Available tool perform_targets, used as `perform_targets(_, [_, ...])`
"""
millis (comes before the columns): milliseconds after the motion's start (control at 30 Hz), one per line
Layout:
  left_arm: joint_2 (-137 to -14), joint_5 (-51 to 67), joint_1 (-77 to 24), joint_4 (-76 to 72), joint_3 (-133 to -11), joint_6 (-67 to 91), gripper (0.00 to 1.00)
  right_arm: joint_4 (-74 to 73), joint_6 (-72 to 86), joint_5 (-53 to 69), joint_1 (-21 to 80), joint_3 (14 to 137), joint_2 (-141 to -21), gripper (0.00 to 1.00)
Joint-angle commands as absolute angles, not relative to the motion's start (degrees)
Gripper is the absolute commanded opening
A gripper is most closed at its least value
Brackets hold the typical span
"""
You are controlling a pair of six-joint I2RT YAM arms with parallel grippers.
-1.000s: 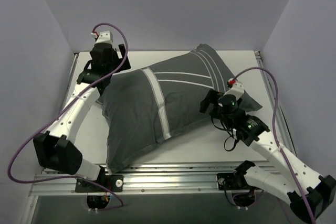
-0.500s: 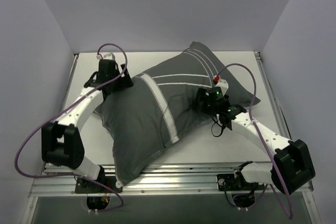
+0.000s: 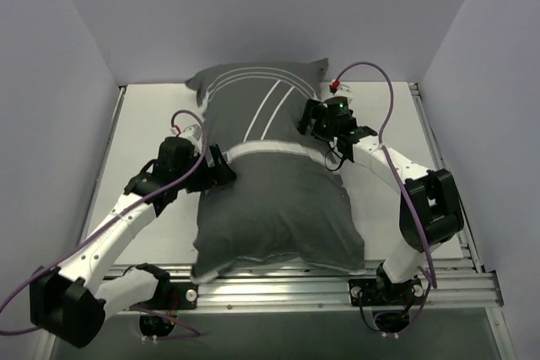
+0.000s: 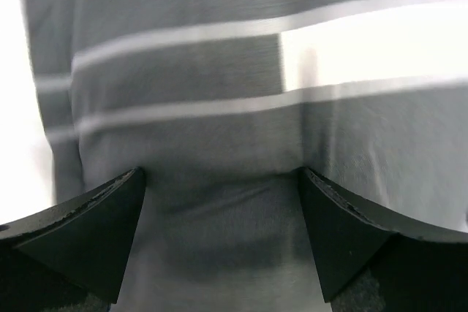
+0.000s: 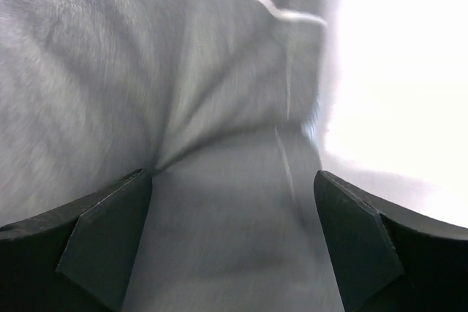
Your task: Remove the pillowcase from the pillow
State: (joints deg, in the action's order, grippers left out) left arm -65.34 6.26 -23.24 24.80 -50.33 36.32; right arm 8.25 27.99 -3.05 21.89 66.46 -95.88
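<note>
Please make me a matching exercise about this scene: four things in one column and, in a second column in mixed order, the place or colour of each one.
Column one
1. pillowcase
2. left claw
3. right claw
4. table

Column two
a. open, at the pillowcase's right side
b. pale, under the pillowcase
c. dark grey with white stripes
d. open, at the pillowcase's left side

Right pairs: 1-c, 2-d, 3-a, 4-b

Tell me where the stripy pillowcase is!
In the top view the pillowcase lies in the middle of the table, between the left gripper at its left edge and the right gripper at its right edge.
</note>
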Motion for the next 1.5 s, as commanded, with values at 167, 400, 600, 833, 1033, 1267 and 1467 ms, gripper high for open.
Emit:
perform_targets(167, [-51.3, 6.4, -25.8, 39.0, -56.6, 35.6, 0.95, 3.5, 25.8, 8.3, 19.4, 67.5, -84.9, 0.94])
perform_targets(400, [-55.1, 0.9, -25.5, 35.9, -60.9, 34.6, 0.95, 3.5, 26.3, 22.1, 8.0, 64.8, -81.3, 1.0])
perform_targets(600, [-66.0, -1.5, -25.1, 28.1, -65.4, 36.4, 0.95, 6.7, 25.9, 29.3, 6.3, 65.7, -87.7, 1.0])
perform_targets(833, [-72.5, -10.2, -24.7, 27.2, -61.4, 38.8, 0.94, 8.7, 24.4, 33.7, 6.3, 67.7, -95.1, 1.0])
perform_targets(1033, [-70.2, -7.3, -22.1, 22.4, -44.9, 43.2, 0.94, 12.9, 25.7, 35.4, 7.2, 66.2, -100.5, 1.0])
perform_targets(1267, [-69.8, -4.7, -20.7, 19.2, -37.1, 46.0, 0.94, 19.9, 25.3, 44.5, 10.8, 64.1, -104.7, 1.0])
perform_targets(1467, [-71.2, -3.9, -20.7, 19.1, -38.1, 46.0, 0.94, 22.1, 22.9, 53.3, 14.5, 64.2, -103.6, 0.81])
